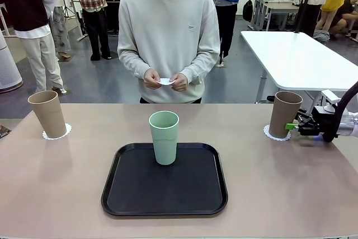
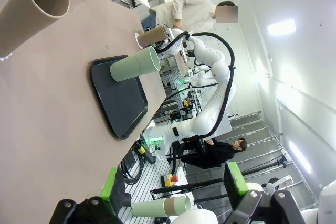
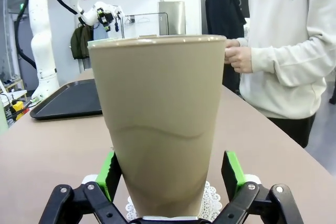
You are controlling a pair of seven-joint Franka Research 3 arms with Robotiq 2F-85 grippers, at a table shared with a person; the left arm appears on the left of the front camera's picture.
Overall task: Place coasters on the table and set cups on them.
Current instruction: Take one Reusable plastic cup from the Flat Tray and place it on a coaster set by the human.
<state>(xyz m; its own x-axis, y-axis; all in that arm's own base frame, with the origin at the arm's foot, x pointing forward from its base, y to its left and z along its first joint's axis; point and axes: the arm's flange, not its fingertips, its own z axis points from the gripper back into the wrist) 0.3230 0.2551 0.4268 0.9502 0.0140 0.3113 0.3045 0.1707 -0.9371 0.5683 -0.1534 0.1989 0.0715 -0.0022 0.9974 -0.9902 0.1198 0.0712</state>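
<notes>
The black tray (image 1: 128,194) lies in the near middle of the counter (image 1: 56,194), and the mint cup (image 1: 164,138) stands upright on the tray's far half. Left of the tray a tan cup (image 1: 48,114) stands on a lacy coaster (image 1: 66,132), and off on that side the left arm's jaws are spread wide apart. Right of the tray the other tan cup (image 1: 284,114) stands on its own coaster (image 1: 267,132), with the right arm's jaws spread on both sides of its bottom and one green pad (image 3: 231,174) clear of it. Past the tray, at the counter's far edge, a person (image 1: 168,26) holds a third coaster (image 1: 165,81) between one hand (image 1: 151,78) and the other hand (image 1: 180,80).
</notes>
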